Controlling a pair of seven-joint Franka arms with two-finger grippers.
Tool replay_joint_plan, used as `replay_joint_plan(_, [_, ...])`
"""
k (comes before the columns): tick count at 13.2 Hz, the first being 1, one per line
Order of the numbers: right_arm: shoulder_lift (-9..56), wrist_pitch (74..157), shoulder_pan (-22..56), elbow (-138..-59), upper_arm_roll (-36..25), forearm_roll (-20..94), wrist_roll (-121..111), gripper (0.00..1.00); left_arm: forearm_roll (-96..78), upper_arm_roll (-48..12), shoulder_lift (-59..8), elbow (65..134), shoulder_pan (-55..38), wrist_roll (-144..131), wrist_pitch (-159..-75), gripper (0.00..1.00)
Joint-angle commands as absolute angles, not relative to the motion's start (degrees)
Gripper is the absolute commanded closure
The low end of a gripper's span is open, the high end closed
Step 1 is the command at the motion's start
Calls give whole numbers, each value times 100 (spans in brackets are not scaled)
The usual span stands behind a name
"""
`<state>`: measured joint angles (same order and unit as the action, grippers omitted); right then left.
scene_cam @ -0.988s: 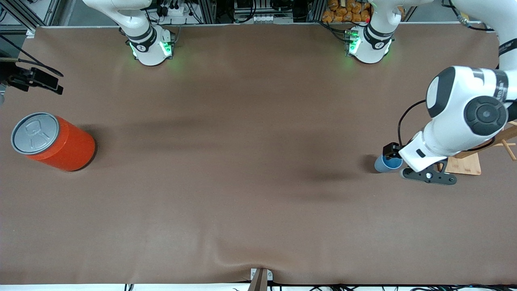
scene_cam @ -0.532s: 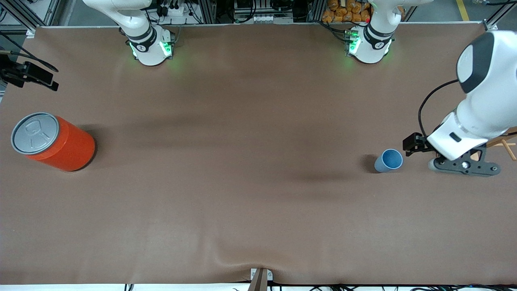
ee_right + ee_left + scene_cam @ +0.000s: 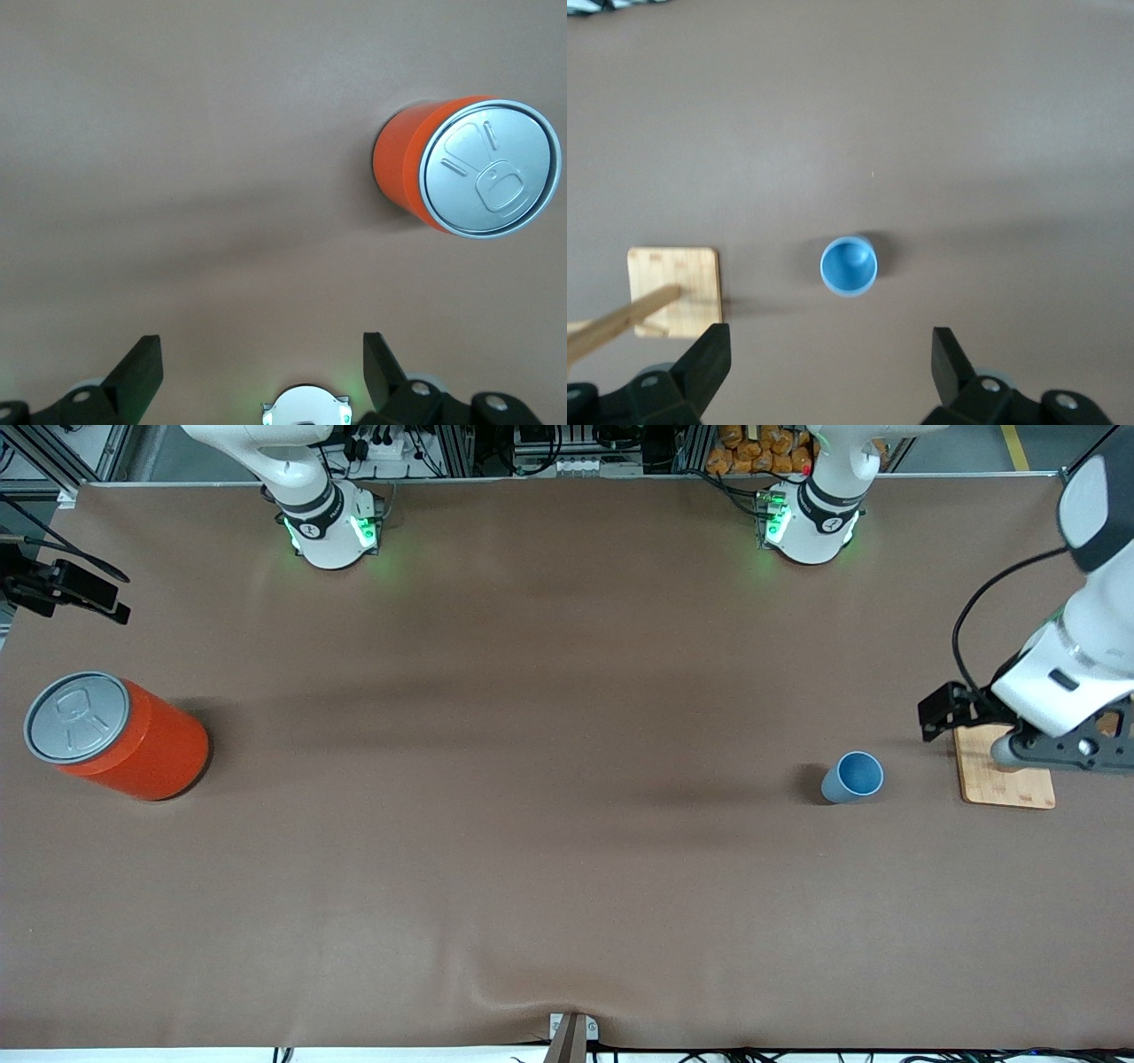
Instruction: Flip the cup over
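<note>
Item 1. Small light blue tapered plastic cup: stands upright on the brown table cover, open rim upward, long axis vertical, wider end on top. It sits free of any grip, below and between the spread fingers in the left wrist view, and toward the right arm's end of the table from the left gripper. By its pose the flip looks done.

Item 2. Square bamboo board with a slanted wooden stick: off to one side of the left gripper, near the cup but apart from it.

Item 3. Left gripper: fingers wide apart, holding nothing, up in the air nearly over the cup.

Item 4. Large red cylindrical can with grey pull-tab lid: upright, near the right gripper at the right arm's end of the table, well apart from the cup.

Item 5. Right gripper: fingers apart, empty, waiting above the table edge beside the can.

Risk, judged: the cup is light and narrow-based, so a sideways brush from a returning finger would tip or roll it. A low pass of the left gripper could also snag the stick and shove the board into the cup.
</note>
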<state>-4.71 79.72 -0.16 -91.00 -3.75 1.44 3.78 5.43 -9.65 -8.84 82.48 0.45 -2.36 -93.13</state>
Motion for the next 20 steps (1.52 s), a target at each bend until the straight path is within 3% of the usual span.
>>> replay_joint_plan(1, [-580, 7972, -26, -9202, -378, 237, 457, 0, 309, -889, -29, 8699, 62, -334, -8799, 0])
replay_joint_plan(5, [-580, 7945, -9, -9211, -378, 237, 457, 0, -8, -545, 711, 9359, 35, -237, -8613, 0])
replay_joint_plan(14, [-712, 7840, -35, -9202, -378, 237, 457, 0, 482, -448, 89, 8571, -308, -264, -8868, 0])
replay_joint_plan(20, [-686, 7840, -44, -9193, -387, 237, 457, 0, 141, -343, 88, 8613, -264, -220, -8781, 0])
